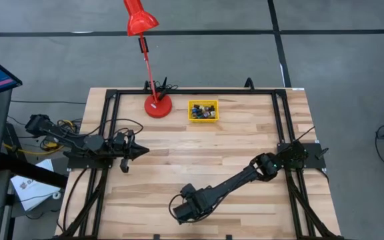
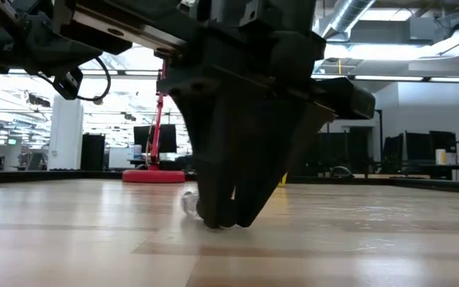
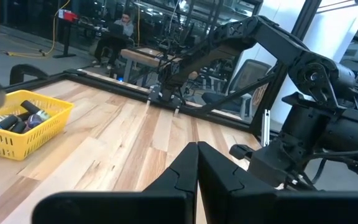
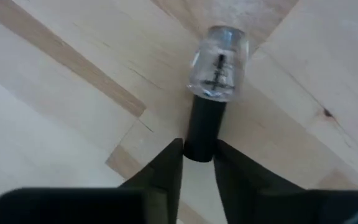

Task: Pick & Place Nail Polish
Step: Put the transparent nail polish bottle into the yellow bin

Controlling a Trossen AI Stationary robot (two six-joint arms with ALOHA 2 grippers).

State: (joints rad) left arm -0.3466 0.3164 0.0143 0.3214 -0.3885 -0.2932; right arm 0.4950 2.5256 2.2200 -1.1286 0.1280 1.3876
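- Showing no readable brand, label or writing anywhere: the bottles and the bin carry nothing legible from these views.
- Left gripper (image 1: 139, 151) rests over the left side of the table (image 1: 199, 167), clear of the work; its dark, matte fingers (image 3: 179, 174) are pressed flat together, clenched on nothing.
- Red desk lamp (image 1: 153, 80) stands at the table's far edge on a round, glossy base, with a thin stem leaning up to a cone shade.
- Yellow bin (image 1: 203, 111), just to the right of the lamp base, is a small square basket of slotted plastic; several dark-capped nail polish bottles (image 3: 20, 116) lie heaped inside it.
- The table itself is pale wooden butcher-block, made of long jointed strips with visible grain, framed by black metal rails.
- Right gripper (image 4: 197, 158) is down at the near middle of the table, its tapered black fingers (image 2: 225, 203) touching or nearly touching the wood.
- One clear nail polish bottle (image 4: 219, 62) lies on its side on the wood there: a rounded, see-through glass body with a dark brush stem inside and a smooth black cylindrical cap (image 4: 202, 130).
- The right gripper's two fingertips sit on either side of the cap's end, closing on it, not yet grasping the bottle by the cap.
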